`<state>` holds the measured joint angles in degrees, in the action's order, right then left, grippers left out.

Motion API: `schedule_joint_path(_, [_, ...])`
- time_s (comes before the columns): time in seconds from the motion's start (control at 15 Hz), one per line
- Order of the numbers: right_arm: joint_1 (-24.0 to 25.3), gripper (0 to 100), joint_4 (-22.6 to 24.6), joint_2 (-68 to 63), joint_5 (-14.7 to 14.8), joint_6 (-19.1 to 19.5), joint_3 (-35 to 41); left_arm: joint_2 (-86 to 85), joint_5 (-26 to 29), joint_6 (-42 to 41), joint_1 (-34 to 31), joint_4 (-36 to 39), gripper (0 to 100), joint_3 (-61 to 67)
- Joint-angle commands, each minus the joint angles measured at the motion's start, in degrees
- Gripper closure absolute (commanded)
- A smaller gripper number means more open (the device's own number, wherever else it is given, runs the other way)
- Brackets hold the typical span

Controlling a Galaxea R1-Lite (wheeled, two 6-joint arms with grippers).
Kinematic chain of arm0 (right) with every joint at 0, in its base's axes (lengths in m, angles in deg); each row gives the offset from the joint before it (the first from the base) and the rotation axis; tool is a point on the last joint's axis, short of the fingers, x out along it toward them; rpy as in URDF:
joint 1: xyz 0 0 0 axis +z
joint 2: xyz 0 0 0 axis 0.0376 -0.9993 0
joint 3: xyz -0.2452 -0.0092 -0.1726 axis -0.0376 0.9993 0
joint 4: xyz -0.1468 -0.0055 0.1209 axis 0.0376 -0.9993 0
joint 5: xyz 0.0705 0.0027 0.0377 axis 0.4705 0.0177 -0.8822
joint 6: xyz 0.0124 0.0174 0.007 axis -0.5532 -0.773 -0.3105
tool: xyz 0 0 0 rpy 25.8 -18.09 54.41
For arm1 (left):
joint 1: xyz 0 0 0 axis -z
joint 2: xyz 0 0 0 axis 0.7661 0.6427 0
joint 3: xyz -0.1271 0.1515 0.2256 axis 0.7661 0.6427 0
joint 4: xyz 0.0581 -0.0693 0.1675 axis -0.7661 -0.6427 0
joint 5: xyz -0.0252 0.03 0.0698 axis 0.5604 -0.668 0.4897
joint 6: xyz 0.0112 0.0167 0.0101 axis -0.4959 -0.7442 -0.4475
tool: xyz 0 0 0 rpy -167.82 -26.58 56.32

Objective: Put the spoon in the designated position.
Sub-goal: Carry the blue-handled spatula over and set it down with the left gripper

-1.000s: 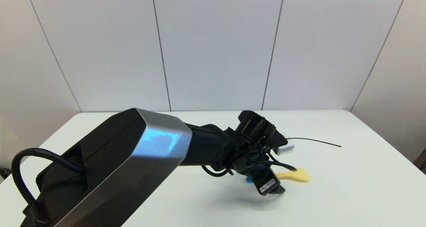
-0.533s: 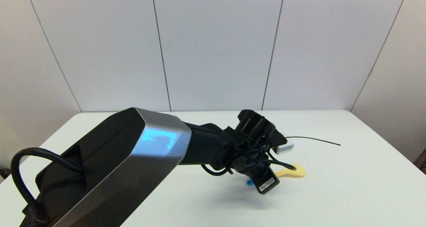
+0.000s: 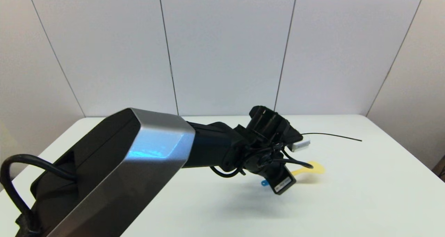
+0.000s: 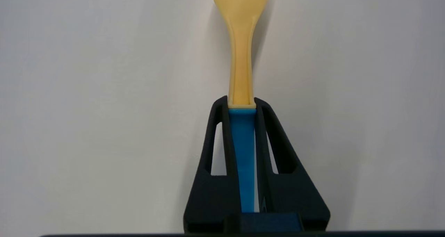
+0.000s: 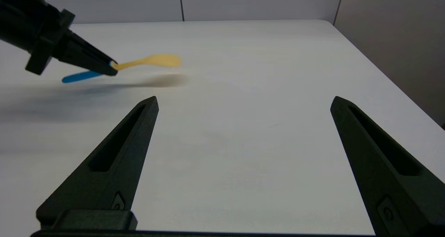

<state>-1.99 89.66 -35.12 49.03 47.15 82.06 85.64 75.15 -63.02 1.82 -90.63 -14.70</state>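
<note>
The spoon (image 4: pixel 240 73) has a pale yellow bowl and neck and a bright blue handle. My left gripper (image 4: pixel 242 103) is shut on the handle where blue meets yellow. In the head view the yellow bowl (image 3: pixel 314 168) sticks out to the right of the left gripper (image 3: pixel 292 173), and the blue handle tip (image 3: pixel 265 183) pokes out behind it. The right wrist view shows the spoon (image 5: pixel 156 60) hanging above its shadow, off the table. My right gripper (image 5: pixel 245 99) stands open over bare table, well apart from the spoon. No mark shows the designated position on the white tabletop (image 3: pixel 347 202).
A thin black wire (image 3: pixel 333 136) juts out from the left wrist toward the right, above the table. The large left arm link (image 3: pixel 114 174) blocks the near left of the head view. The table's right edge (image 5: pixel 368 63) runs close to the wall.
My left gripper has risen with the spoon in it, so the bowl now sits higher and a little farther from me. The left arm's big link has shifted left.
</note>
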Motion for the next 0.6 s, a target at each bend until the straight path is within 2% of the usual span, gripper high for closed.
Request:
schedule_joint_path(0.07, [0.02, 0, 0.04, -0.09, 0.06, -0.02, 0.09, -9.42, -5.92, 1.97, -0.23, -0.97, 100, 3.82])
schedule_joint_path(0.33, [0.02, 0, 0.04, -0.09, -0.03, -0.02, 0.09, -26.47, -13.22, 3.47, -2.69, 0.53, 100, 21.05])
schedule_joint_path(0.47, [0.02, 0, 0.04, -0.09, 0.06, -0.02, 0.09, -36.4, -14.18, 3.2, -5.15, 2.29, 100, 33.18])
schedule_joint_path(0.6, [0.02, 0, 0.04, -0.09, -0.03, -0.02, 0.09, -43.7, -13.83, 2.59, -8.58, 2.2, 100, 40.03])
